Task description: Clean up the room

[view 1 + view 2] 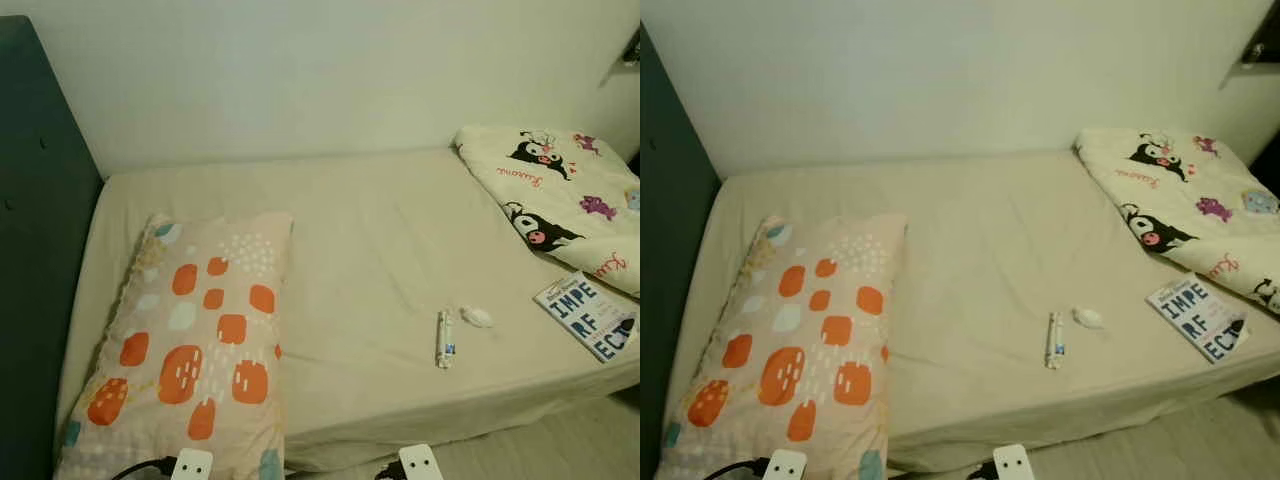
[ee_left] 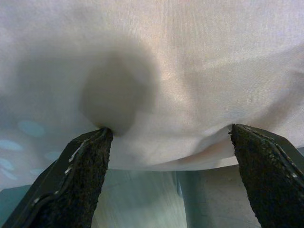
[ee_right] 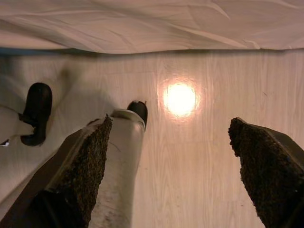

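Clutter on the bed (image 1: 380,250) is what the tidying concerns, and judging from the near edge outward, the robot is standing at the bedside with both arms hanging low and nothing yet in reach.

Nearest, the left gripper (image 2: 171,156) is hanging with its two black fingers (image 2: 80,175) spread wide and empty, pale pillow fabric bulging just beyond their tips. The right gripper (image 3: 171,161) is likewise splayed open and holding nothing, pointing down at the light wood floor (image 3: 199,166) beside the draped sheet edge, where a bright reflection is glowing.

On the mattress, the patterned pillow (image 1: 195,340) with orange blotches is lying along the robot's left, its near end reaching the front edge. Toward the right, a small white tube (image 1: 444,339) is lying close to the front edge, with a crumpled white scrap (image 1: 475,316) just beside it, apart from it. Farther right, a book (image 1: 588,315) is sitting at the edge, touching or slightly under the cartoon-print blanket (image 1: 560,190) that is folded at the far right corner against the wall.

The tube and scrap are looking like the likeliest first pickups, and both are lying well above and ahead of the right gripper. To do this well, the robot is needing to raise the right arm over the mattress edge, keep the fingers spread, line them across the tube's narrow width rather than its length, and descend gently so the soft sheet is not bunching up between the pads.
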Motion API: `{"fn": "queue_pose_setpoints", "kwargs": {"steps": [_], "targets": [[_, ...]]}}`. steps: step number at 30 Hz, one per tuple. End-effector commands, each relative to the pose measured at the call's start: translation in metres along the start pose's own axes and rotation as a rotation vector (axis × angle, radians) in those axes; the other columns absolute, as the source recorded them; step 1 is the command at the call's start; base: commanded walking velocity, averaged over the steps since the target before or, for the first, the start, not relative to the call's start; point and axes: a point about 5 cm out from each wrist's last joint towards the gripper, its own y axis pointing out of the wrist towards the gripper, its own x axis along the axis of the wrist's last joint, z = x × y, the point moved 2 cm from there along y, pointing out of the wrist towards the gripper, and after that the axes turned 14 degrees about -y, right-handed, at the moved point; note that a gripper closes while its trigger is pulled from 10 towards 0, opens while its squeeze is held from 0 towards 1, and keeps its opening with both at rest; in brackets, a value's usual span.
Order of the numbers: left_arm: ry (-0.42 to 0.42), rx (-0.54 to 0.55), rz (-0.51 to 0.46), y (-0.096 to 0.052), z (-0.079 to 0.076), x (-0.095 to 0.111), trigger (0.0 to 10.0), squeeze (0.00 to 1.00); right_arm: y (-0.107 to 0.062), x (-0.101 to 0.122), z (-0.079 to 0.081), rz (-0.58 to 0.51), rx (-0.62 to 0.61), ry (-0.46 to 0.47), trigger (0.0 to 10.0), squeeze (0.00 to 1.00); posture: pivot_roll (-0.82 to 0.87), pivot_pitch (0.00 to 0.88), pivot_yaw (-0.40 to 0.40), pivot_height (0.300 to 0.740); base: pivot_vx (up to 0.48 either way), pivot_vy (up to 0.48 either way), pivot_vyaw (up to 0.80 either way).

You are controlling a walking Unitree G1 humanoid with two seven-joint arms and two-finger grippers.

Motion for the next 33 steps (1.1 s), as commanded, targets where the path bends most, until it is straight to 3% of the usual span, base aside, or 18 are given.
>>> {"fn": "queue_pose_setpoints", "kwargs": {"steps": [1, 33], "targets": [[-0.009, 0.008, 0.032, -0.0013, 0.0015, -0.0082, 10.0, 0.00, -0.0013, -0.0094, 0.0018, 0.031, 0.005, -0.003, 10.0, 0.00, 0.01, 0.000, 0.003, 0.740, 0.000, 0.000, 0.00], [-0.014, 0.005, 0.049, -0.0024, -0.0010, -0.0138, 10.0, 0.00, -0.0017, -0.0113, 0.0072, 0.037, 0.037, -0.073, 10.0, 0.00, 0.01, 0.000, -0.012, 0.740, 0.000, 0.000, 0.00]]}}
